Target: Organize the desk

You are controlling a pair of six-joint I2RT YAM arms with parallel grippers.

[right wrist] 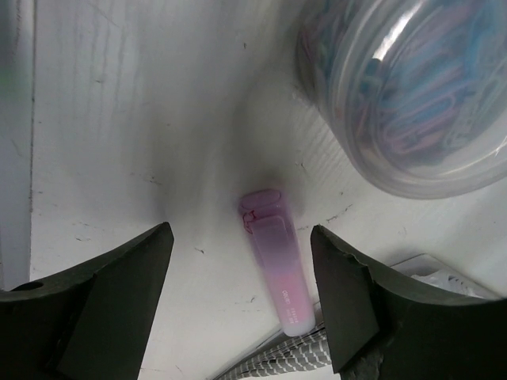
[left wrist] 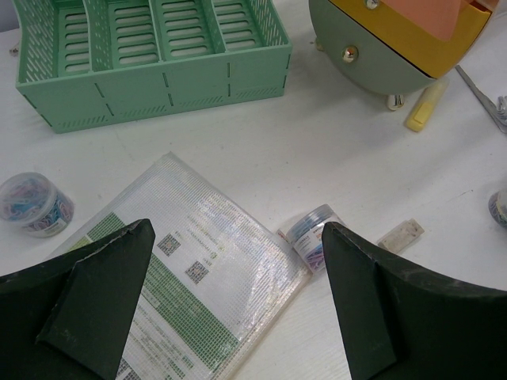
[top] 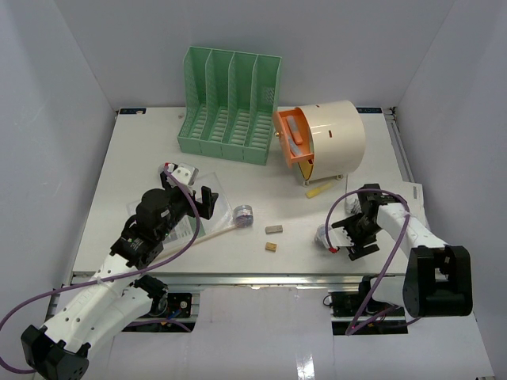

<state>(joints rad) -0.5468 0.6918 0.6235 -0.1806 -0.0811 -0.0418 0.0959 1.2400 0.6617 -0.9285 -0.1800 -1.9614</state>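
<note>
Hovering with right claw (right wrist: 240, 237) wide astride pink marker (right wrist: 277, 269) on desk (right wrist: 119, 119), left claw (left wrist: 236, 229) wide too: probably light, slick, roll-prone, so pinch mid-barrel.

The white table (top: 142, 150) carries a green file rack (top: 230, 111) and a cream drawer box (top: 329, 142) at the back, a yellow marker (top: 318, 188), a clear document sleeve (left wrist: 214, 269), three paper-clip jars (left wrist: 313, 233), two small blocks (top: 274, 229) and a pink marker (right wrist: 277, 269).

No legible text found. The sheet (left wrist: 170, 297) inside the mesh pouch (left wrist: 238, 237) shows green bands and square codes, all unreadable. Small print on the pink highlighter (right wrist: 279, 269) is too blurred to read.
</note>
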